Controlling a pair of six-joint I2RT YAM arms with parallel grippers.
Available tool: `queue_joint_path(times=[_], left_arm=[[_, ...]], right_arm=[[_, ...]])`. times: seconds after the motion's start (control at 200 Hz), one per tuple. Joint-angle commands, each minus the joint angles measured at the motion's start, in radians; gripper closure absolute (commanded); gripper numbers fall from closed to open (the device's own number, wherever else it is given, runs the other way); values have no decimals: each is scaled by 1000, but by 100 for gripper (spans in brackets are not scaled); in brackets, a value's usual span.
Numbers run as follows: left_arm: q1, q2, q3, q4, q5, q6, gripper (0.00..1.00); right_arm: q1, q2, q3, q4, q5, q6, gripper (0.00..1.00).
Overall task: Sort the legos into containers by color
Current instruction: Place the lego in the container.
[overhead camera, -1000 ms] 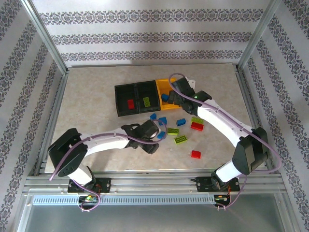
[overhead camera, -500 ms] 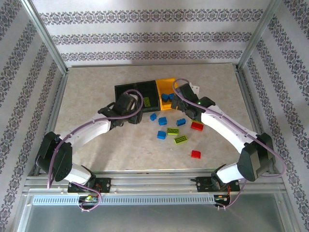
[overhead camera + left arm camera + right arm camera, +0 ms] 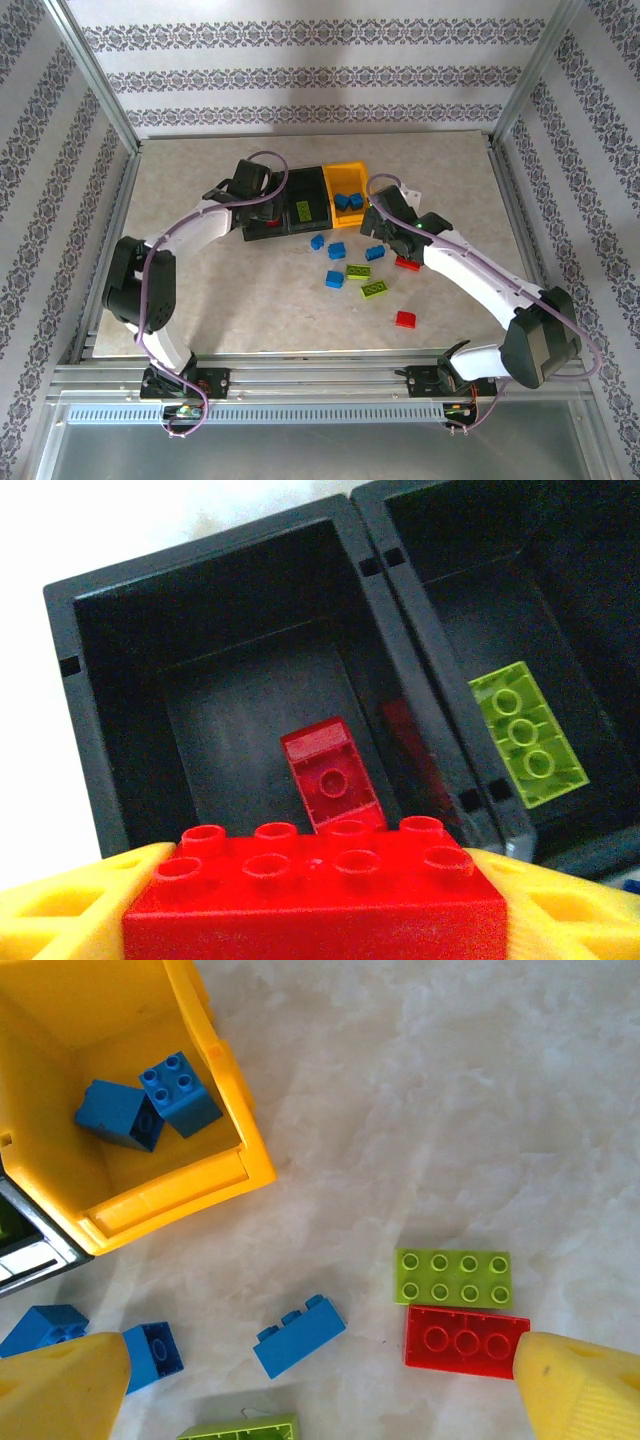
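Patterned wallpaper backed a pale marbled counter (image 3: 200, 300), where the containers stood in a row toward 12 o'clock.

In the left wrist view, the left gripper (image 3: 322, 925) had its jaws pinching a red eight-stud brick (image 3: 320, 880) by its short ends. The brick's long axis ran from 9 to 3 o'clock with its studs facing up. It hung at the 6 o'clock edge of the left black bin (image 3: 100, 730). On that bin's floor lay a smaller red brick (image 3: 330, 785), pointing about 11 to 5. A lime brick (image 3: 525, 735) lay on the same slant in the middle black bin (image 3: 470, 610).

In the right wrist view, the right gripper (image 3: 320, 1352) hovered above loose legos with its jaws spread wide. Two blue bricks (image 3: 180, 1090) sat in the yellow bin (image 3: 232, 1090) at 10 o'clock. At 4 o'clock a lime eight-stud brick (image 3: 453, 1277) lay 9 to 3, touching a red flat brick (image 3: 465, 1340) parallel below it. A blue brick (image 3: 298, 1335) lay between the fingers, aligned 8 to 2.
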State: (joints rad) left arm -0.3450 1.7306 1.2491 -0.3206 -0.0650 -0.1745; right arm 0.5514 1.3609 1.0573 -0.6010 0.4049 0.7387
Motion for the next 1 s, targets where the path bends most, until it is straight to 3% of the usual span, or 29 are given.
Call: queue_joint_path(times=[0.0, 0.55, 0.815, 0.994], left_arm=[[26, 41, 48, 22, -33, 22, 30], [49, 184, 164, 56, -89, 26, 28], [48, 149, 154, 68, -54, -6, 28], [48, 66, 111, 72, -22, -44, 10]], right_arm=[[-10, -26, -16, -16, 28, 25, 2], [-10, -22, -25, -29, 38, 30, 2], [-10, -33, -40, -35, 37, 38, 2], [-8, -56, -68, -57, 36, 56, 2]])
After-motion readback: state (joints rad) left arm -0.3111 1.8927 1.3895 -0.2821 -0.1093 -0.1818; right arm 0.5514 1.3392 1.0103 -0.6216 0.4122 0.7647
